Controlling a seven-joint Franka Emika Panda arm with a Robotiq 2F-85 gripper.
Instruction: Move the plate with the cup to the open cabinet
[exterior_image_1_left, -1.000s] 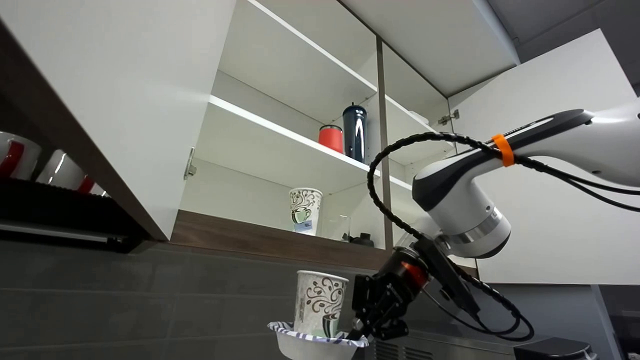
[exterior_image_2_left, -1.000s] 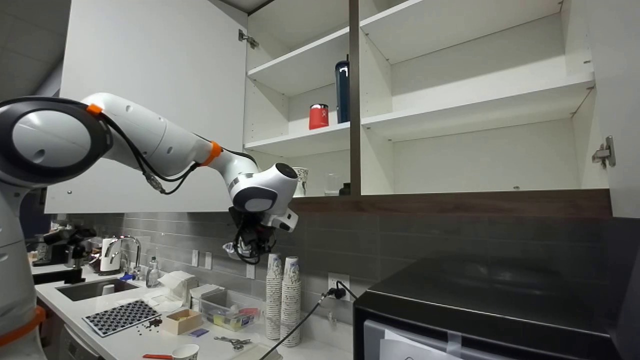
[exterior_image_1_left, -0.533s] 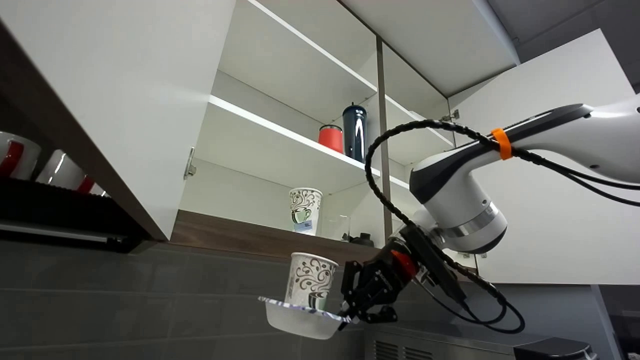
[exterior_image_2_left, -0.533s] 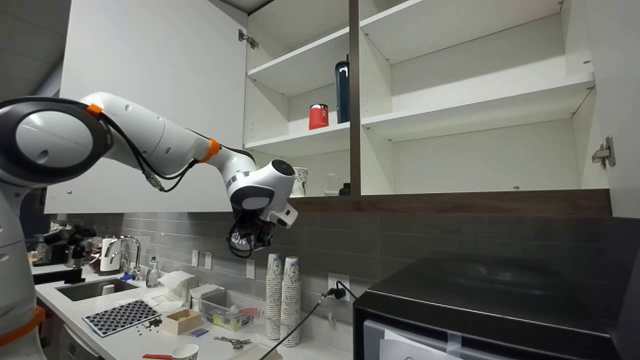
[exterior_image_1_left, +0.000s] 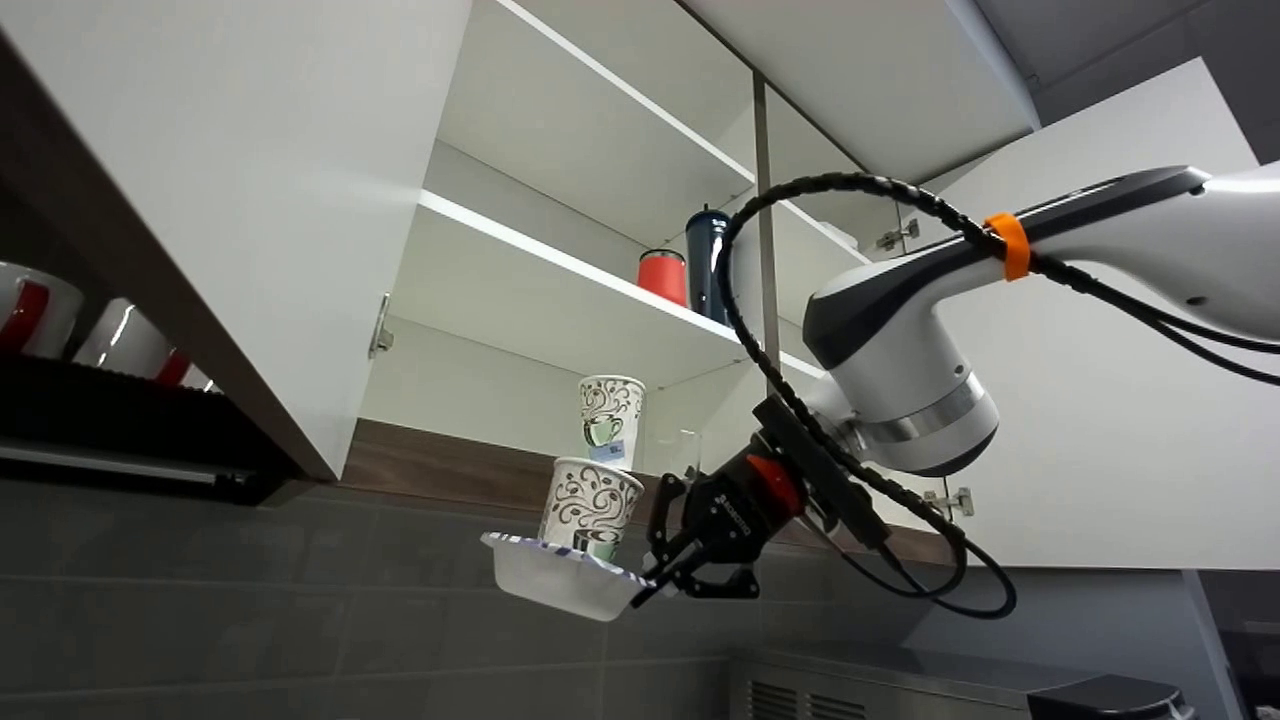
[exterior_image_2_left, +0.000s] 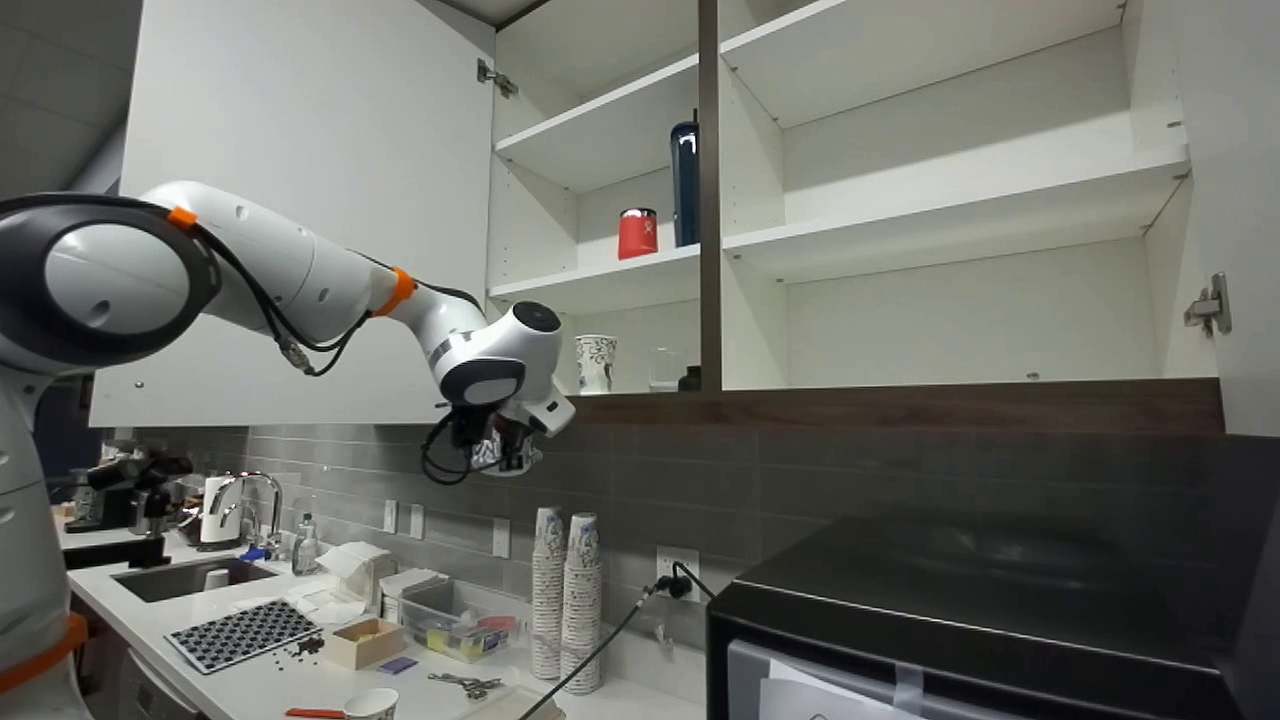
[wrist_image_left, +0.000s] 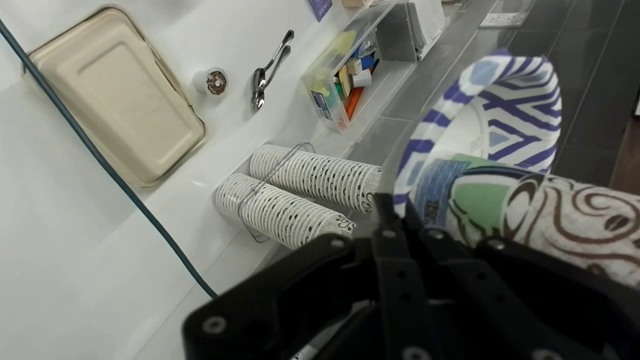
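Observation:
The plate (exterior_image_1_left: 555, 580), a deep white paper dish with a purple zigzag rim, hangs in the air below the cabinet's brown bottom edge (exterior_image_1_left: 430, 455). The cup (exterior_image_1_left: 590, 505), white with brown swirls and a green print, stands on it. Both tilt slightly toward the gripper. My gripper (exterior_image_1_left: 645, 592) is shut on the plate's rim. In the wrist view the fingertips (wrist_image_left: 397, 205) pinch the rim of the plate (wrist_image_left: 525, 100), with the cup (wrist_image_left: 500, 200) close beside them. In an exterior view the gripper (exterior_image_2_left: 505, 450) mostly hides both. The cabinet (exterior_image_2_left: 900, 408) stands open.
A similar cup (exterior_image_1_left: 612, 420) stands on the cabinet's bottom, near a clear glass (exterior_image_2_left: 663, 368). A red cup (exterior_image_1_left: 661, 277) and dark tumbler (exterior_image_1_left: 706, 265) stand on the shelf above. Open doors (exterior_image_1_left: 250, 200) flank the cabinet. Stacked cups (exterior_image_2_left: 582, 610) and a black appliance (exterior_image_2_left: 970, 590) are below.
The gripper has risen with the plate and cup and moved left in one exterior view. The cup's top now overlaps the cabinet's brown edge in an exterior view. The grip stays shut.

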